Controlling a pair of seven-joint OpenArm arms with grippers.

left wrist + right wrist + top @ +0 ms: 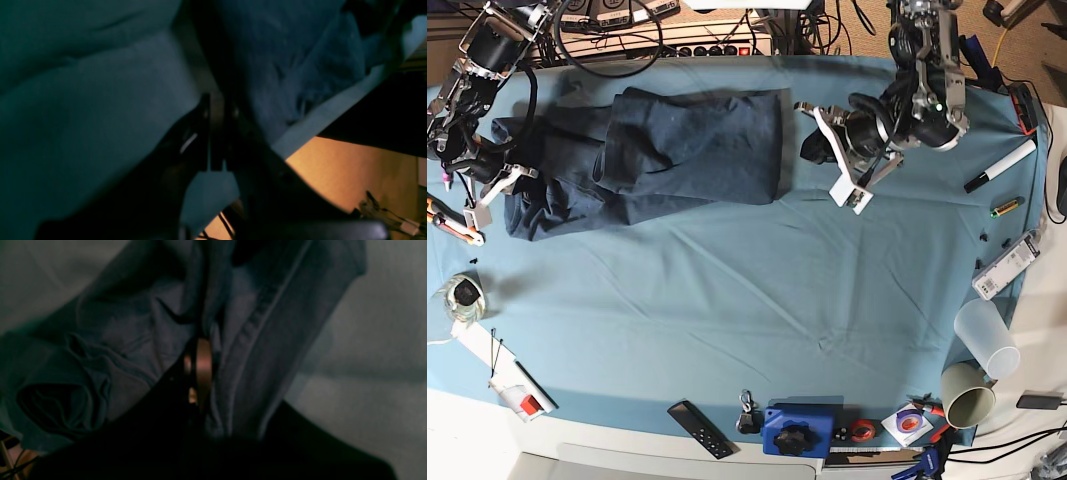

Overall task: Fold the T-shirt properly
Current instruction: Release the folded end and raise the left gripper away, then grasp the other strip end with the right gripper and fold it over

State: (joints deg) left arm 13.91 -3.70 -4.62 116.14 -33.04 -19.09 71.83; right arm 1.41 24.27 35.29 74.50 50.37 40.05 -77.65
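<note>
The T-shirt (667, 155) lies on the far left part of the counter (757, 300), on the teal cloth (727, 330) that covers it. Its long axis runs left to right in the base view, roughly parallel to the counter's far edge. One straight, tidy edge faces the middle of the counter, while the bunched, wrinkled end points toward the left edge. The upper layer is folded over the lower one, so the garment looks like a wide band (which end is the collar I cannot tell).

The right end effector (489, 182) sits at that bunched left end. In the right wrist view its jaws stand nearly together with a fold of the navy fabric (133, 340) pinched between them, a hemmed edge running up just beside the pads (203, 366).

The left end effector (852, 170) hangs near the shirt's straight right edge, just apart from it in the base view. In the left wrist view its fingers (217, 133) are pressed together with nothing visible between them, dark fabric lying just beyond them and the counter's edge and orange floor (350, 173) off to the side.

A marker (999, 167) and two cups (977, 370) stand well apart along the right side.
</note>
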